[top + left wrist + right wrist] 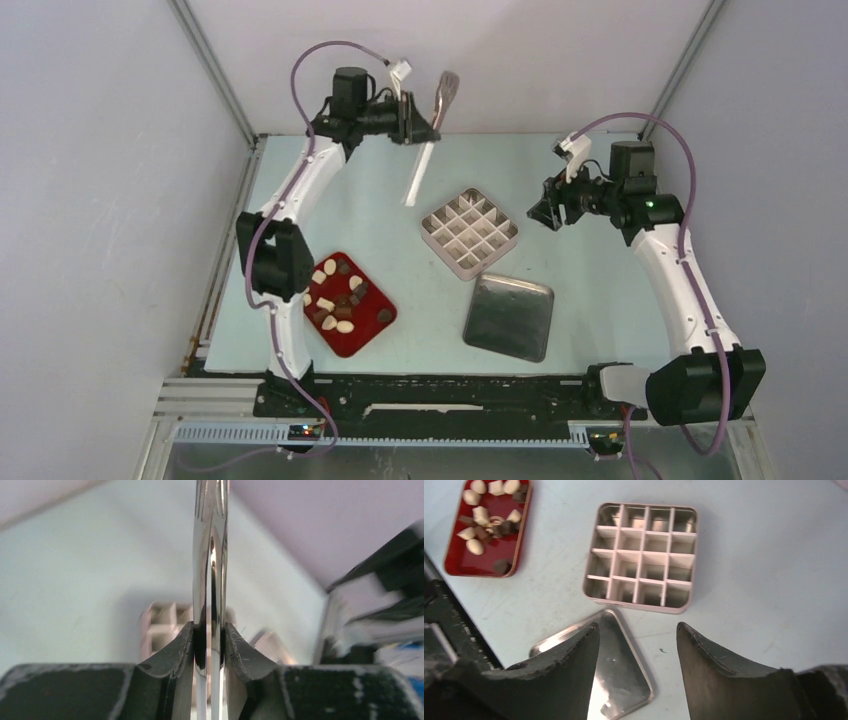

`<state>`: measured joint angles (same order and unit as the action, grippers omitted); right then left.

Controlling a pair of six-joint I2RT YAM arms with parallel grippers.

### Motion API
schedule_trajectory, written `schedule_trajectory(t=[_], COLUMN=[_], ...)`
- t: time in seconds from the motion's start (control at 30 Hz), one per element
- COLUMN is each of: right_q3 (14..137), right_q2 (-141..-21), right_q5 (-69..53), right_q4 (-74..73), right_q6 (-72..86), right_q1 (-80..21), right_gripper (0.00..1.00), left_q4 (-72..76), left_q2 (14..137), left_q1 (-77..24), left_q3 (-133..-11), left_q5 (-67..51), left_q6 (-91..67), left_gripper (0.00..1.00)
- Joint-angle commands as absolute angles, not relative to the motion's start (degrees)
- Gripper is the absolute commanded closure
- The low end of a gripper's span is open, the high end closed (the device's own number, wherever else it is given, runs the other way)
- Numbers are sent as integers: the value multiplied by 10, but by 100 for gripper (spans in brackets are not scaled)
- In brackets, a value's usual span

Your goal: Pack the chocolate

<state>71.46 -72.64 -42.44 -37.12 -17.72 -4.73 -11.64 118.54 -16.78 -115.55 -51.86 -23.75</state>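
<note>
Top external view: the chocolate (pixel 345 326), a mix of cream-white ovals and dark brown lumps, lies in a loose heap on a red tray (pixel 350 344) at the near left of the pale counter (pixel 340 215), just beside the left arm's base. None of the pieces is in the box. The partitioned box (pixel 469 232), a square grid of small cells, stands open near the middle of the counter. Its metal lid (pixel 509 317) lies flat, near and to the right of the box and apart from it.

The left gripper (pixel 412 122) is raised near the middle of the back edge and holds a pair of metal tongs (pixel 420 170). Their spoon-shaped tips are up against the back wall and the long white-looking end slants down toward the counter. In the left wrist view, the left gripper (pixel 210 635) is clamped narrowly on the two shiny arms of the tongs (pixel 210 555), with the box (pixel 162 620) blurred behind.

The right gripper (pixel 545 212) hovers to the right of the box, pointing left. In the right wrist view its jaws (pixel 638 627) stand wide apart with nothing between them, above the bare counter. Beyond them are the box (pixel 640 607) and the tray (pixel 454 569) of chocolate (pixel 474 545).
</note>
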Motion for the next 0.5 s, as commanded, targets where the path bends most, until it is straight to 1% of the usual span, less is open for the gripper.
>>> schedule_trajectory(t=[0.0,0.13,0.27,0.33,0.4,0.47], right_q3=[733,735,737,736,731,717], right_q2=[-698,-706,-723,-731,-735,-733], right_q5=[-361,-324,-320,-338,-369,-397], right_q4=[-351,-372,-388,-392,-386,-375], right_q6=[-236,-314,-348,-337,-310,-284], right_q1=[-41,-75,-123,-139,-142,-139], right_gripper=[39,37,37,37,37,38], left_q4=[-571,-702,-787,-767,-713,-627], left_q2=[1087,1018,965,933,909,898], left_q1=[-194,-223,-273,-308,-338,-363], left_q3=[-1128,-987,-878,-818,-754,-693], left_q5=[-383,-303,-244,-210,-185,-180], left_q6=[255,449,556,559,546,503], left_gripper=[94,94,94,94,93,93])
